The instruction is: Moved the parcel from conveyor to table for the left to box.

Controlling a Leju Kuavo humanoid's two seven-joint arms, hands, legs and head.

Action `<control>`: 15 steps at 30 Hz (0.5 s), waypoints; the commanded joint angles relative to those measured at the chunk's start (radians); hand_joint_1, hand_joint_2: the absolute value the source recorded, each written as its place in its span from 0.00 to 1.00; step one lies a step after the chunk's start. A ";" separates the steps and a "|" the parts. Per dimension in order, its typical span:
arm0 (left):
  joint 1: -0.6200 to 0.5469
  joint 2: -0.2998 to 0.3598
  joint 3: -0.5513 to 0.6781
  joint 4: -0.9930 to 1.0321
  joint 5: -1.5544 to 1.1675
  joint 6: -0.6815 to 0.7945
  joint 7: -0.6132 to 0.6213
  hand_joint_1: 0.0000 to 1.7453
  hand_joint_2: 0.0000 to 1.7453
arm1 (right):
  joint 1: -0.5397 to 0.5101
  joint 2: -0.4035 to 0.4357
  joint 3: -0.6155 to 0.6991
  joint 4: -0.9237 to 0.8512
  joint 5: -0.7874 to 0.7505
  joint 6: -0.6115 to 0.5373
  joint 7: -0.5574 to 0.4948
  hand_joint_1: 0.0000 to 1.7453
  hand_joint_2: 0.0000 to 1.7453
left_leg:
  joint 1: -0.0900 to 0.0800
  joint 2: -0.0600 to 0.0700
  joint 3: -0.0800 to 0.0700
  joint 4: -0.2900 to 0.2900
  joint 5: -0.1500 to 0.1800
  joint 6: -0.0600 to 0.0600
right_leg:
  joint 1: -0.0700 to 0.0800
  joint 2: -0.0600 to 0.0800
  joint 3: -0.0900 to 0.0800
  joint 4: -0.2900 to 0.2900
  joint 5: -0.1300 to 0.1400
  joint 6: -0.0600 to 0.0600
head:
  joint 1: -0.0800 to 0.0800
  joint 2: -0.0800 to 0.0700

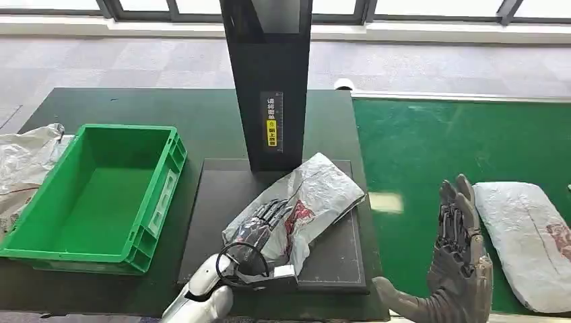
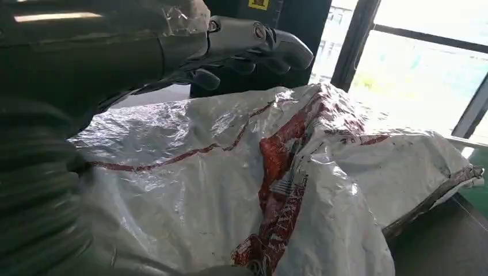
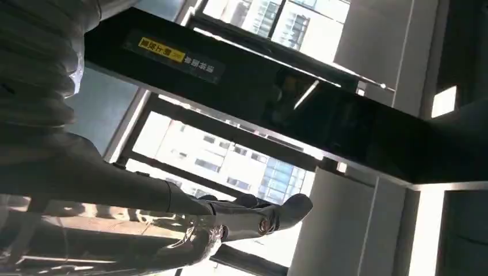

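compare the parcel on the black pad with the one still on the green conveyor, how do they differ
The parcel on the black pad lies crumpled and slanted; the parcel on the green conveyor lies flatter and plumper. The left hand rests on the pad one; the right hand stands beside the conveyor one, apart from it. Both are silvery-white bags with red print.

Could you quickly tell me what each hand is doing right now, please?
Left hand: open over the parcel on the black pad.
Right hand: open, holding nothing, raised above the conveyor.
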 commanded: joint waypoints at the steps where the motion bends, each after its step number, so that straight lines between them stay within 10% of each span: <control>1: 0.002 0.054 -0.009 0.086 0.034 0.034 -0.046 1.00 1.00 | 0.011 -0.028 0.031 -0.003 0.016 -0.037 0.003 0.00 1.00 | -0.001 0.002 -0.002 -0.005 0.005 0.001 | -0.001 0.002 -0.003 -0.005 0.005 0.000 | 0.000 0.000; 15: 0.040 0.071 0.017 -0.006 0.070 0.006 -0.067 1.00 1.00 | -0.016 -0.024 0.027 0.030 0.007 -0.023 0.003 0.00 1.00 | -0.001 0.005 0.010 -0.004 0.002 -0.001 | 0.000 0.005 0.000 -0.003 0.003 -0.001 | 0.000 0.000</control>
